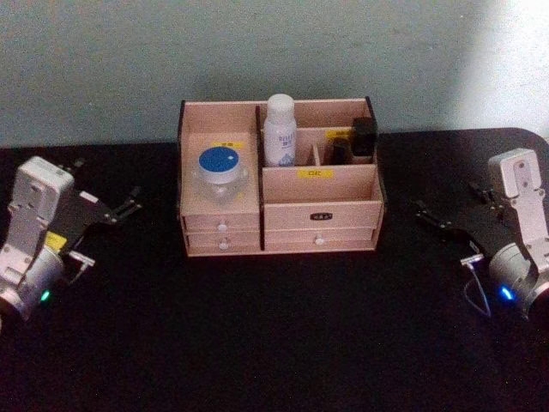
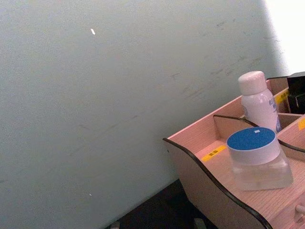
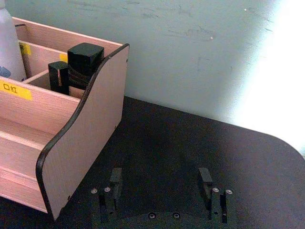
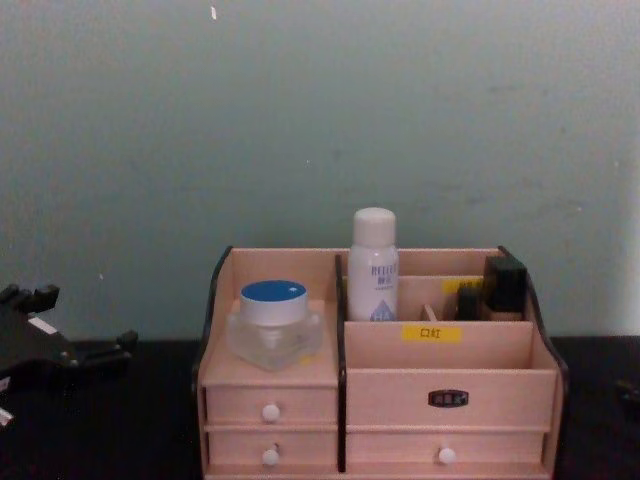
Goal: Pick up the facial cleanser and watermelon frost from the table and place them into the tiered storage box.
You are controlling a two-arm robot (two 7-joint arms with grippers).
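The tall white cylindrical facial cleanser [image 1: 280, 130] is standing upright, cap up, in the middle row's left compartment of the pale wooden tiered storage box [image 1: 322, 209]. The squat blue-lidded watermelon frost [image 1: 221, 175] is sitting on the box's left tray. Left gripper [image 1: 129, 204] and right gripper [image 1: 425, 213] are held open above the black table [image 1: 274, 335], well apart from the box.

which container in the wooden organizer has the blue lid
The squat clear glass-like jar, alone in the left compartment of the pale wooden organizer. The tall white bottle has a white cap; the small bottle is dark.
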